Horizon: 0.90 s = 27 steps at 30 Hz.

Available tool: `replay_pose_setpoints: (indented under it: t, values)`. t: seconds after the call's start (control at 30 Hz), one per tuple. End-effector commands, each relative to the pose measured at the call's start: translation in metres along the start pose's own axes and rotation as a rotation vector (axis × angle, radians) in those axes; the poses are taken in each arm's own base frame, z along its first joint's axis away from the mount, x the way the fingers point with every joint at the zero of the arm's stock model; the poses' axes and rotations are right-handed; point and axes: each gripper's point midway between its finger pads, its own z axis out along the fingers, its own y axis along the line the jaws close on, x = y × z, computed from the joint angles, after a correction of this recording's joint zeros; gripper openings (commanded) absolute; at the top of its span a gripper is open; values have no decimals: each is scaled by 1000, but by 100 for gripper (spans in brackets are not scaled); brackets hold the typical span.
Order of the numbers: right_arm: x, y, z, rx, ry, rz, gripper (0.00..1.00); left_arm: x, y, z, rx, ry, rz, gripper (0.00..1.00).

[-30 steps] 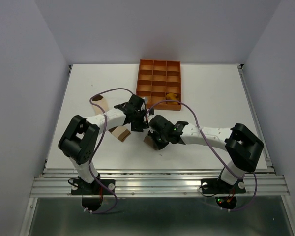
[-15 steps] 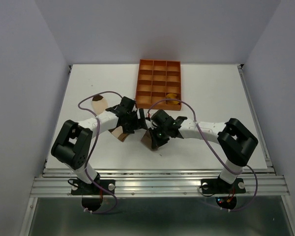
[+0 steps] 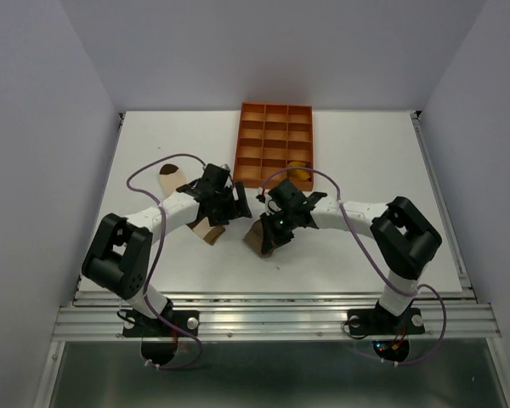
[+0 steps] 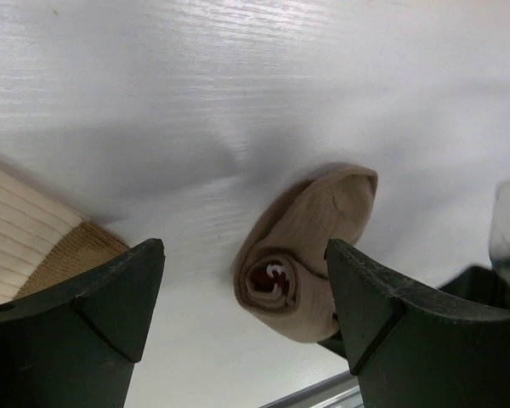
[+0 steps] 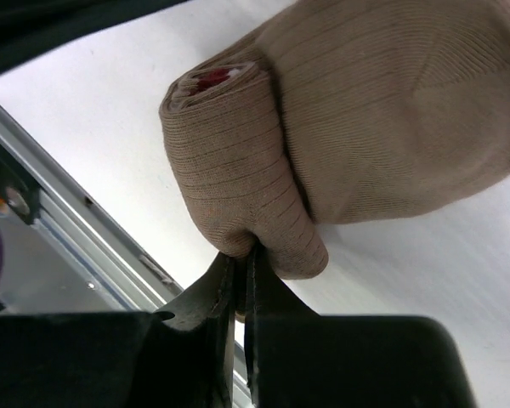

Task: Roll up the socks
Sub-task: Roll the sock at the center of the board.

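Observation:
The taupe-brown sock [image 3: 258,239] lies rolled up near the table's middle. My right gripper [image 3: 273,226] is shut on a fold of its outer layer, which shows in the right wrist view [image 5: 340,127] with the fingertips pinched together [image 5: 240,262]. My left gripper [image 3: 236,206] is open and empty just left of the roll. In the left wrist view [image 4: 245,248] the roll's spiral end [image 4: 299,255] faces me between the fingers. The cream sock [image 3: 202,228] lies flat under my left arm [image 4: 30,229]. The mustard-yellow sock [image 3: 298,169] sits in the tray.
The orange gridded tray [image 3: 274,140] stands at the back middle of the white table. The cream sock's toe end [image 3: 169,175] sticks out behind my left arm. The table's metal front rail [image 3: 272,304] is near the roll.
My left arm has swung its elbow to the left and the gripper has shifted slightly left. My right gripper has turned and moved a little toward the back, still holding the taupe roll.

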Motion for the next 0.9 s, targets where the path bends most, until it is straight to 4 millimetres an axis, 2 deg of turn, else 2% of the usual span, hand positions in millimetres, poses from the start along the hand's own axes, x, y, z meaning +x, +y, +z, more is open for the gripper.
replay_pose_setpoints:
  t: [0.0,0.1,0.23,0.43,0.53,0.6,0.7,0.87]
  values:
    - [-15,3,-5,-95,13,85,1,-17,-11,-22,49,-91,34,88]
    - [-20,4,-6,-139,27,118,1,-14,-10,-27,63,-105,46,88]
    - [-28,-1,-5,-176,41,177,1,1,-9,-28,110,-79,58,88]
    - [-36,-14,-7,-214,61,305,1,16,-22,-30,225,-58,103,89]
    - [-36,-19,-6,-227,81,363,1,24,-26,-23,263,-24,97,89]
    - [-37,-18,-5,-232,89,374,1,21,-36,-21,319,-34,107,89]
    - [-38,-26,-3,-206,89,400,1,23,-41,-13,345,-9,94,89]
    - [-38,-35,-1,-194,96,449,1,24,-36,3,315,21,87,88]
